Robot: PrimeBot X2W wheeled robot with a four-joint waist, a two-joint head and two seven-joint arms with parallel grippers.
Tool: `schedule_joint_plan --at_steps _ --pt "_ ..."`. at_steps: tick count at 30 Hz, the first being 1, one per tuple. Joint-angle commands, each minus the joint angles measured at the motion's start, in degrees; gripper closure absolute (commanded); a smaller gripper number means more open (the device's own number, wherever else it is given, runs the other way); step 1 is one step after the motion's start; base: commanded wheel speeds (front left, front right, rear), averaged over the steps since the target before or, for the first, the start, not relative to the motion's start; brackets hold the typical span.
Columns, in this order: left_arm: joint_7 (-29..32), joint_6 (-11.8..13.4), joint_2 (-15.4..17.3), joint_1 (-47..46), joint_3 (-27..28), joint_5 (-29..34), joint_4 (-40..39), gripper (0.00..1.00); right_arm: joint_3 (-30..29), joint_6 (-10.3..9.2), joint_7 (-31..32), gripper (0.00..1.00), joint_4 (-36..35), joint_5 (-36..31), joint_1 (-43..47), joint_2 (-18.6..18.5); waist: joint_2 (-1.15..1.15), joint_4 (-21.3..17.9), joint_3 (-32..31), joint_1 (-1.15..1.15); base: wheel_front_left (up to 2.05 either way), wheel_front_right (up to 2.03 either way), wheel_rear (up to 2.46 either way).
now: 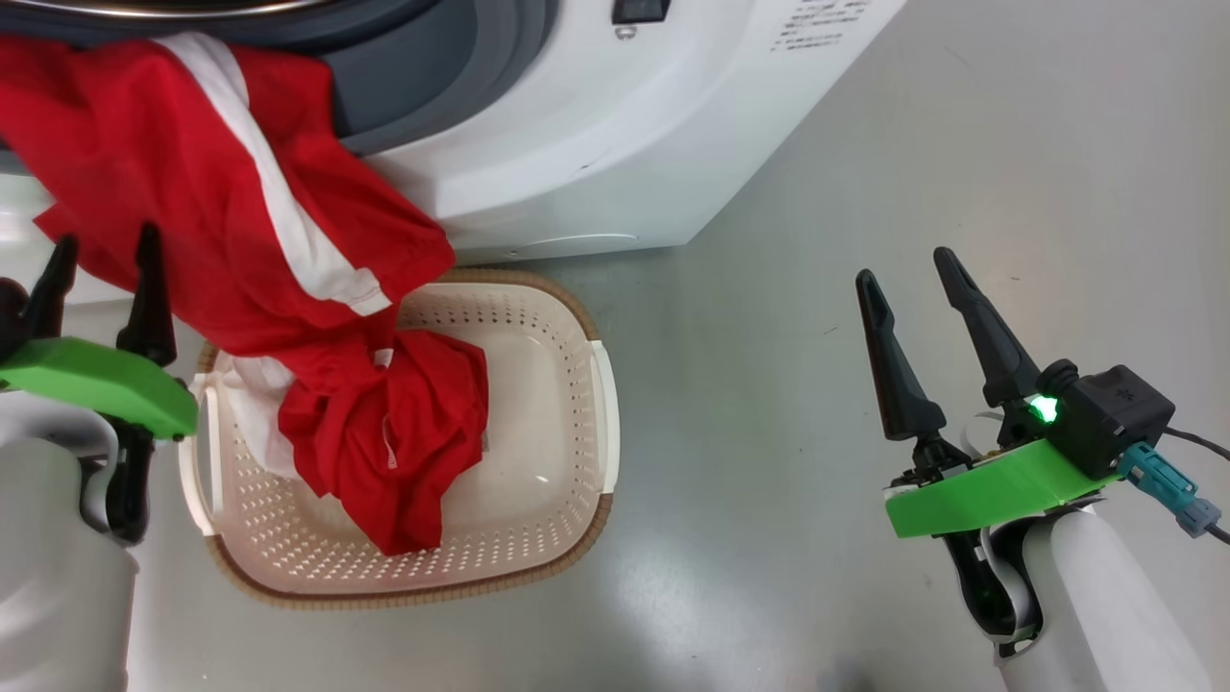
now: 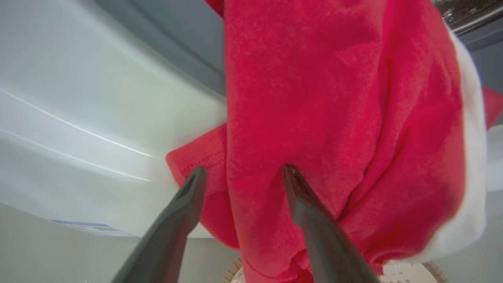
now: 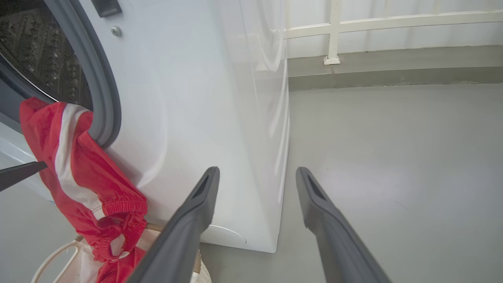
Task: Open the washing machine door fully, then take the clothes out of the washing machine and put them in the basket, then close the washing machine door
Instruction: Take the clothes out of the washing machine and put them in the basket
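A long red garment with a white stripe (image 1: 250,192) hangs out of the washing machine (image 1: 596,144) over its grey rubber ring (image 3: 102,78). Its lower end reaches the cream basket (image 1: 538,384), where another red piece (image 1: 404,432) lies bunched. My left gripper (image 1: 104,274) is open just left of the hanging cloth. In the left wrist view its fingers (image 2: 243,171) stand apart against the red fabric (image 2: 314,98), the right one touching it. My right gripper (image 1: 905,267) is open over the floor, well right of the basket. The door is out of view.
The basket stands on the grey floor (image 1: 865,144) right before the machine's front. The steel drum (image 3: 39,59) shows behind the ring. A white rail (image 3: 332,35) runs along the back wall. A blue label (image 2: 90,228) sits low on the machine.
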Motion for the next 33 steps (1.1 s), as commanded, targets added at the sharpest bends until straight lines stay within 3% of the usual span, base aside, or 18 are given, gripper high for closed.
schedule_joint_plan --at_steps 1,8,9,10,11,14,15,17,19,33 --pt "-0.3 -0.3 3.1 -0.9 0.9 -0.6 -0.1 0.0 1.4 0.35 -0.4 0.0 -1.4 0.8 -0.6 0.1 0.0 -0.3 0.2 0.0 0.0 0.0 0.0" --pt "-0.3 -0.3 4.1 -3.5 -1.3 -2.2 2.0 0.0 1.4 0.35 -0.4 0.0 -1.6 0.8 -0.7 0.1 0.0 -0.8 0.6 0.0 0.0 0.0 0.0" --pt "-0.3 -0.3 4.2 -3.7 -1.5 -2.4 2.0 0.05 1.4 0.35 -0.4 0.0 -1.6 0.8 -0.7 0.1 0.0 -0.8 0.6 0.0 0.0 0.0 0.0" --pt "-0.3 -0.3 4.3 -3.8 -1.7 -2.5 2.0 0.25 1.4 0.35 -0.4 0.0 -1.6 0.8 -0.8 0.1 0.0 -0.8 0.6 0.0 0.0 0.0 0.0" --pt "-0.3 -0.3 4.3 -3.9 -1.9 -2.7 2.0 0.52 1.4 0.35 -0.4 0.0 -1.6 0.8 -0.8 0.1 0.0 -0.9 0.6 0.0 0.0 0.0 0.0" --pt "-0.3 -0.3 4.4 -3.8 -2.4 -3.2 1.8 0.67 1.3 0.35 -0.4 0.0 -1.6 0.9 -0.8 0.1 0.0 -0.9 0.5 0.0 0.0 0.0 0.0" --pt "-0.3 -0.3 4.4 -3.8 -2.7 -3.3 1.6 0.78 1.2 0.35 -0.4 0.0 -1.6 0.9 -0.7 0.1 0.0 -0.8 0.5 0.0 0.0 0.0 0.0" --pt "-0.3 -0.3 4.4 -3.5 -3.1 -3.6 1.2 0.9 1.1 0.35 -0.4 0.0 -1.6 0.9 -0.7 0.1 0.0 -0.7 0.4 0.0 0.0 0.0 0.0" --pt "-0.3 -0.3 4.4 -3.2 -3.5 -4.0 0.8 0.97 1.0 0.35 -0.4 0.0 -1.6 0.8 -0.7 0.1 0.0 -0.6 0.4 0.0 0.0 0.0 0.0" --pt "-0.3 -0.3 2.4 3.5 -7.9 -5.0 -4.2 1.0 0.7 0.35 -0.4 0.0 -1.7 0.7 -0.7 0.1 0.0 0.5 0.1 0.0 0.0 0.0 0.0"
